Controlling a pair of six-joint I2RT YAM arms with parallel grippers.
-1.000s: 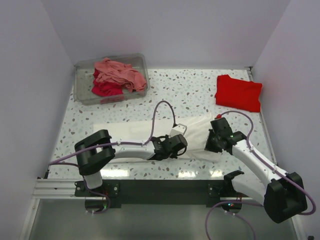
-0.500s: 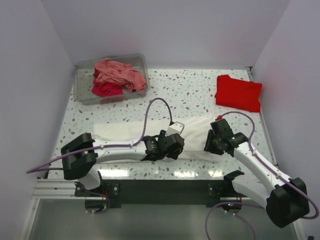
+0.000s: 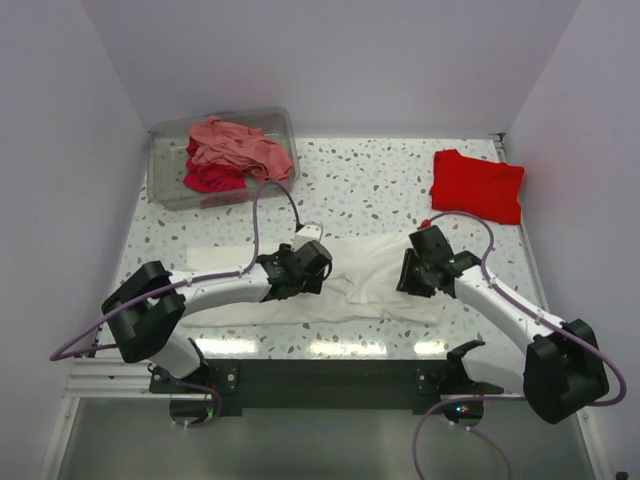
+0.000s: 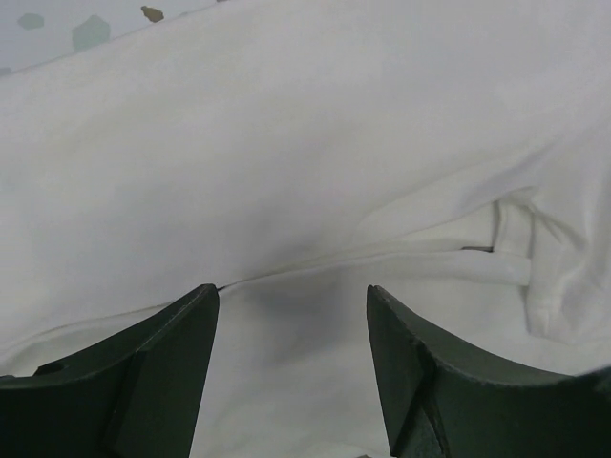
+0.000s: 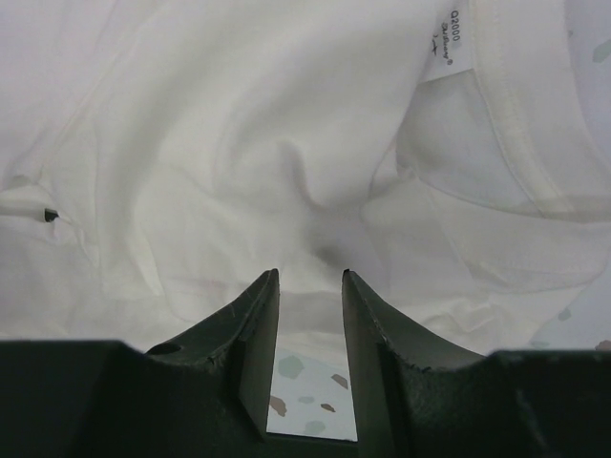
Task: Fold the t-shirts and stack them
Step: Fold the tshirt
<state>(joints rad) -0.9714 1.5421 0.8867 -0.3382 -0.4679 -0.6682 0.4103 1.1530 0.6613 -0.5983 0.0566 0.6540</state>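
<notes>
The left pincer (image 4: 291, 303) hangs just above the white t-shirt (image 3: 372, 272), jaws spread wide with nothing between them. The right pincer (image 5: 310, 286) shows only a narrow gap, also empty, over the cloth's near edge. The white t-shirt lies across the middle of the bench (image 3: 380, 185) as a long band, rumpled at its centre, with its collar and label (image 5: 449, 33) showing. The red t-shirt (image 3: 478, 186) lies folded near the far right corner. A salmon-pink t-shirt (image 3: 238, 145) and a crimson t-shirt (image 3: 212, 179) sit crumpled in the clear tub (image 3: 165, 193) at the far left. I judge one shirt folded, one partly folded, two unstarted and none stacked.
</notes>
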